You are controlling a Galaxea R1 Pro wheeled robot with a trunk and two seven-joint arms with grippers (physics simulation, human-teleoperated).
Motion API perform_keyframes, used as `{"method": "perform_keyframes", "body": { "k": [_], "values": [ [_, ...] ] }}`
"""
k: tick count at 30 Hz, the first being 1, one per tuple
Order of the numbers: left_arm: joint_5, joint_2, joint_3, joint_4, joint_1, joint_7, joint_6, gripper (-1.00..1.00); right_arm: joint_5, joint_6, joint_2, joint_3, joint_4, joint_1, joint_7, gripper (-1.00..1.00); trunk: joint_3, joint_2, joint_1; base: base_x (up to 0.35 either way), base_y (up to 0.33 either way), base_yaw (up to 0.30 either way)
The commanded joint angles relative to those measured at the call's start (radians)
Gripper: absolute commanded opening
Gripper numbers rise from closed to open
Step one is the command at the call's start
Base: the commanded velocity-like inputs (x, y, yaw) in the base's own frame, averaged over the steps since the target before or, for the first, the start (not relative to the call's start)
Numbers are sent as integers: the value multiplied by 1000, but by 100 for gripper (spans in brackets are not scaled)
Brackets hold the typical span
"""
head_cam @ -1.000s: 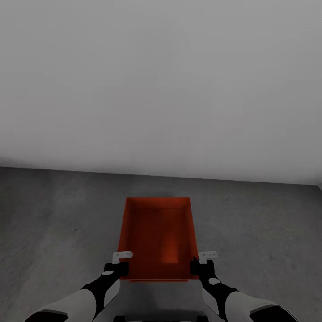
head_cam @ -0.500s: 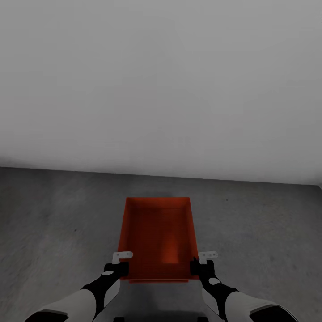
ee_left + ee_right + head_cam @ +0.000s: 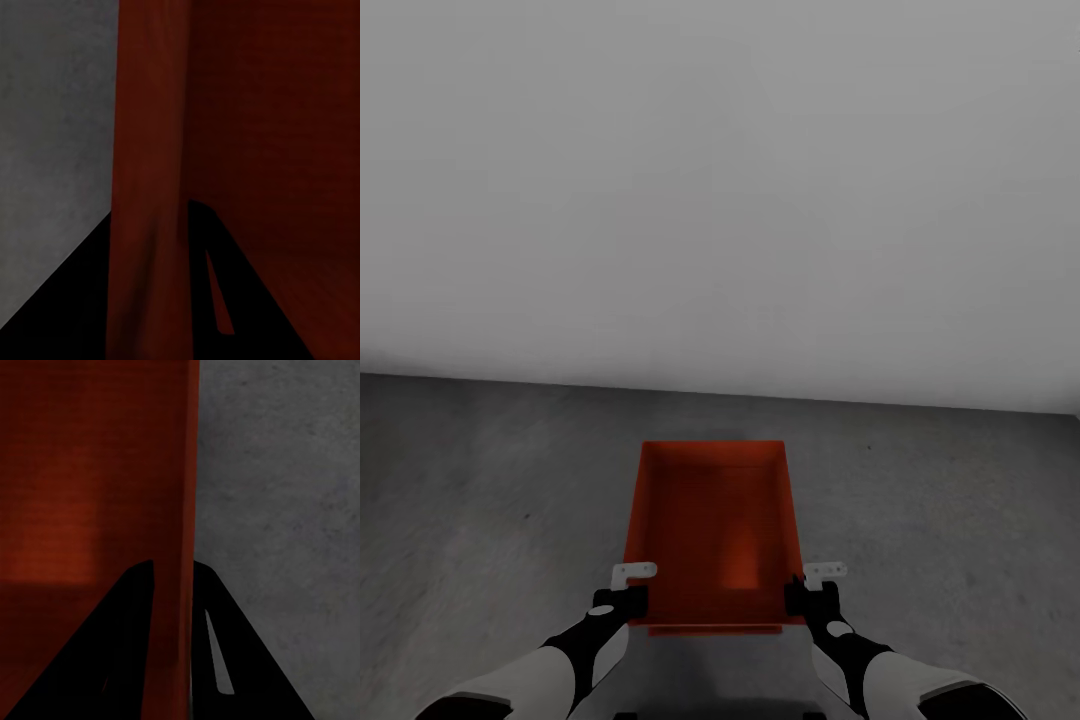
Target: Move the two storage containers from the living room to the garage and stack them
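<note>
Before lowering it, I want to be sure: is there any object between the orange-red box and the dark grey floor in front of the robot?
Yes, the edge of a second orange-red container shows just below the held box's near edge. The orange-red thin-walled storage container is held on both side walls by the left gripper and right gripper, and the dark grey concrete-like floor around it looks bare up to the white wall.

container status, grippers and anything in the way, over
Left claw and right claw shut on storage container walls. Above grey floor. Nothing ahead.

My head camera looks forward and down from above at the floor (image 3: 480, 480) meeting the white wall (image 3: 720, 180). Each wrist camera sits very close, sighting along my fingers. All three views share the storage container (image 3: 712, 530) and grey floor beside it.
</note>
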State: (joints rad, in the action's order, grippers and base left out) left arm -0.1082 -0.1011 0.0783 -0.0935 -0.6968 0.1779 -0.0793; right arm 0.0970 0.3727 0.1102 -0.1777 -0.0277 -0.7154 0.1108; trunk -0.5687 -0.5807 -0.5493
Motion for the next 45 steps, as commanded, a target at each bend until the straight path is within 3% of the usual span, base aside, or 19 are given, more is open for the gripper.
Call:
{"method": "perform_keyframes", "body": {
  "k": [1,45],
  "values": [
    [-4,-2,-52,-1,-1,9,-4,-100,43,10,0,15,-5,-1,6,-100,-4,-8,-4,0,0,0],
    [-5,-2,-54,-2,-1,10,-2,-100,43,11,0,15,-5,-1,6,-100,-142,-316,-173,0,0,0]
  ]
}}
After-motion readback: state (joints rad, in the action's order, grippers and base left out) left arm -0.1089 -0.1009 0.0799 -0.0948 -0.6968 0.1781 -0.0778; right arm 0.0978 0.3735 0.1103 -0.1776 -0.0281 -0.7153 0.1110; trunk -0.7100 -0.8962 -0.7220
